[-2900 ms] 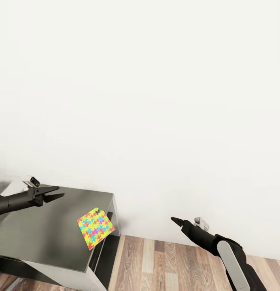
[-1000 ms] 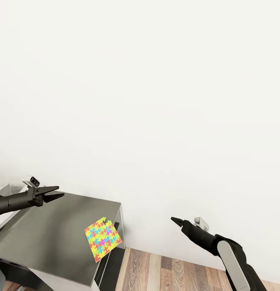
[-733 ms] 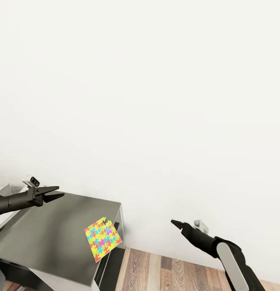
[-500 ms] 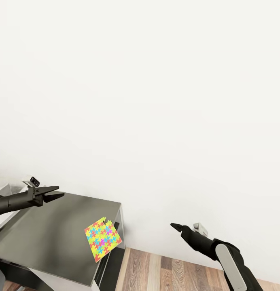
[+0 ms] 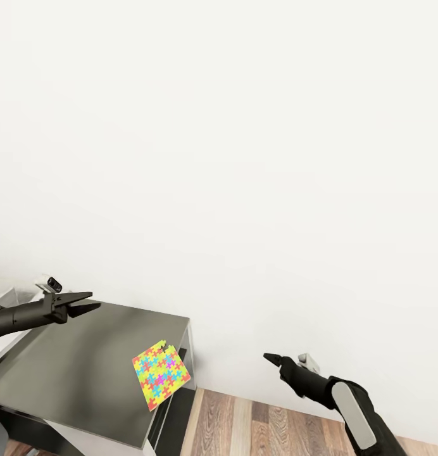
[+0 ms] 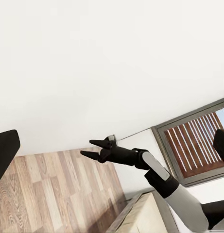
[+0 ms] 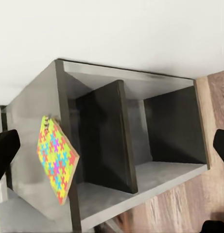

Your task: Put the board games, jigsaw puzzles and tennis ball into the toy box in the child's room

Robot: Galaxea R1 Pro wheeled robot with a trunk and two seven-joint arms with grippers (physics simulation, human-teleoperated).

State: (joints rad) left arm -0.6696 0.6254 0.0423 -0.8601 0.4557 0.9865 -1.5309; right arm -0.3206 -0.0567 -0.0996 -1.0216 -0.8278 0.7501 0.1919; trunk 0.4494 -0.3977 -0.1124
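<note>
One jigsaw puzzle (image 5: 161,373), a thin board of red, yellow, green and blue pieces, lies on the dark grey table (image 5: 73,367) close to its right edge. In the right wrist view the jigsaw puzzle (image 7: 56,158) overhangs that edge a little. My left gripper (image 5: 95,299) hovers open and empty above the table's back left part, well clear of the puzzle. Off the table's right end, my right gripper (image 5: 265,356) hangs over the floor, pointing left; the left wrist view shows the right gripper (image 6: 86,147) open and empty. The other toys, the toy box and the bed are out of view.
A plain white wall (image 5: 244,158) stands close behind the table. Wood-plank floor (image 5: 263,424) lies to the table's right. The table's end has open dark compartments (image 7: 141,141). A pale grey shape (image 5: 2,299) shows at the far left. A window with brown slats (image 6: 194,145) sits beyond my right arm.
The camera shifted before one second ago, sliding the table and puzzle right and down in the picture. Since then my right gripper has sunk and drifted slightly left. My left arm has stayed still.
</note>
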